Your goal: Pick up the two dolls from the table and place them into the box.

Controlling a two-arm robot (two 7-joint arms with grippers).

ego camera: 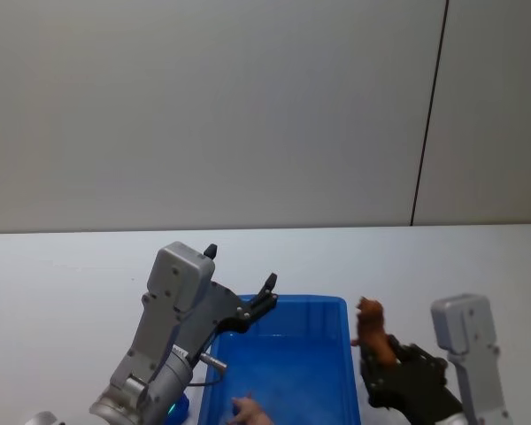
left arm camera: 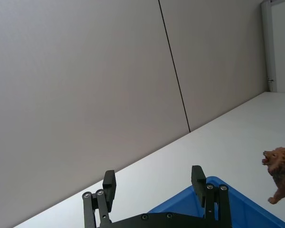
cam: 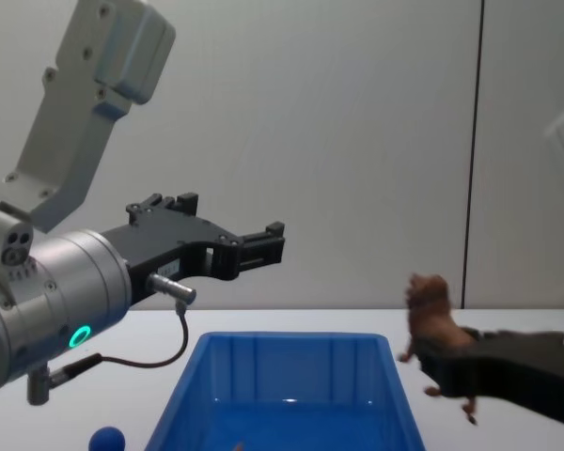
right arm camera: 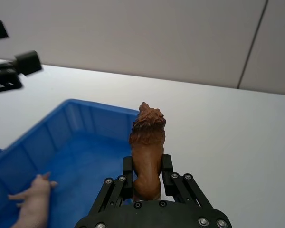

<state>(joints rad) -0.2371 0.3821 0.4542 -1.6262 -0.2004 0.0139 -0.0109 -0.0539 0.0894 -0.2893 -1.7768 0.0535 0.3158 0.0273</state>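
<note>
brown doll: clamped upright in right gripper, aloft just right of box. pink doll: lying inside box. left gripper: fingers spread, above box's far left corner.

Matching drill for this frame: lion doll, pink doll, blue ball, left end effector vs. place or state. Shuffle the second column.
1. brown lion doll
2. pink doll
3. blue ball
4. left end effector

A. lying inside the blue box
B. open, empty, raised over the box's left side
C. on the table, left of the box
D. clamped in the right end effector

Pairs: 1-D, 2-A, 3-C, 4-B
</note>
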